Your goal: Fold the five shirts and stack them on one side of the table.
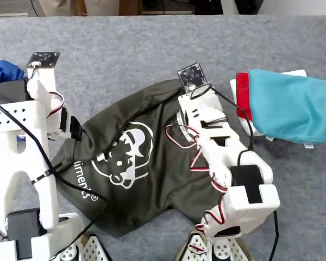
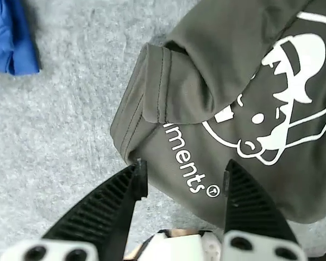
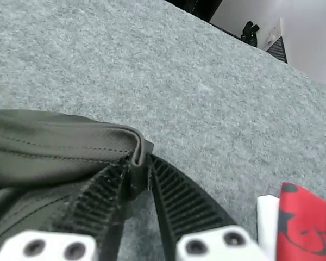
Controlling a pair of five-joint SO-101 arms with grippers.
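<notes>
Counter [image 1: 125,49] is carrying the olive shirt [image 1: 163,190], which is lying rumpled at centre between both arms, one sleeve doubled over. Folded teal shirt [image 1: 293,106] is sitting at the right edge, blue shirt [image 1: 2,70] at the left. Right gripper [image 3: 144,163] is pinching a rolled edge of the olive shirt, fingers clenched on fabric. Left gripper [image 2: 185,168] is hovering over the opposite hem, fingers spread, grasping nothing. Risk: w/ a one-sided hold, any pull is likely bunching the shirt, and the thin pinch may be slipping free.

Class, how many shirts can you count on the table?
5: olive shirt mid-table, blue shirt at left edge, teal shirt over red shirt and white shirt at right; more may be hidden.
</notes>
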